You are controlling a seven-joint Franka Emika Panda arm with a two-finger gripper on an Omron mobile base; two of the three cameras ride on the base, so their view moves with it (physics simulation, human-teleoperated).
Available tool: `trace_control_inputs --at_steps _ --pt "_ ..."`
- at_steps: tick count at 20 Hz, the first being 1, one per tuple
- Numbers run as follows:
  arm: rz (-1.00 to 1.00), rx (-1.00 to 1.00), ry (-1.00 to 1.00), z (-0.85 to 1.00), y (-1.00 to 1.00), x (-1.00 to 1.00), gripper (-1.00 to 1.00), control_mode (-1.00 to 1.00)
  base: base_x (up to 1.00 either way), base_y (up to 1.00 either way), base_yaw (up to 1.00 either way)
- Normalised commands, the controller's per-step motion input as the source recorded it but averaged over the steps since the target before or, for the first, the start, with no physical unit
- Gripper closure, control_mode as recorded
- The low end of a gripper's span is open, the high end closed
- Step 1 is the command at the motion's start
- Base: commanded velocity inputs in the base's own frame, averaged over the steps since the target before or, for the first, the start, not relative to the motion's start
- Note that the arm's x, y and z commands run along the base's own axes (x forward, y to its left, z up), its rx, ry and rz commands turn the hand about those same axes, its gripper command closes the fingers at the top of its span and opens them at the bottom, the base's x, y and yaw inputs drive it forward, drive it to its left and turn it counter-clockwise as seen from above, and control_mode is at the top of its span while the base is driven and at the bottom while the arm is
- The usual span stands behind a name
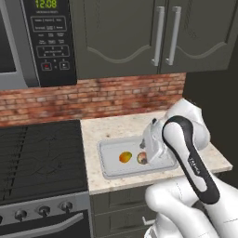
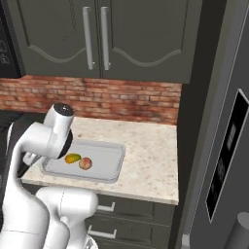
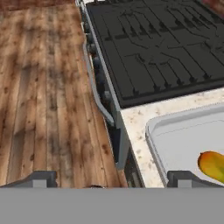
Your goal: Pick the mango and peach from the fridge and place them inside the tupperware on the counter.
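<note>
Colours on the counter
Yellow-orange mango (image 1: 125,157), pinkish-red peach (image 2: 85,163), light grey tupperware (image 2: 110,168), beige speckled counter (image 2: 151,160), red brick wall (image 1: 93,97).

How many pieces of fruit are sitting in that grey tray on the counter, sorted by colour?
Yellow-green fruit with an orange blush, the mango: 1
Pinkish-red round fruit, the peach: 1
Total: 2, both lying inside the shallow light grey rectangular tray.

My two base cameras look forward and down from behind me, sharing the counter (image 1: 204,158) and tupperware (image 2: 109,172), while my hand camera looks across the floor, the stove (image 3: 153,48) and the tupperware's corner.
</note>
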Motion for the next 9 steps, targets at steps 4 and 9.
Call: trace_control_inputs --at_steps 4,9 --pt "-0.29 0.04 0.00 0.47 0.00 -0.61 -1.00 -1.00 0.00 0.00 0.00" --pt "-0.27 0.00 0.00 0.54 0.00 -0.56 -1.00 -1.00 0.00 0.00 0.00"
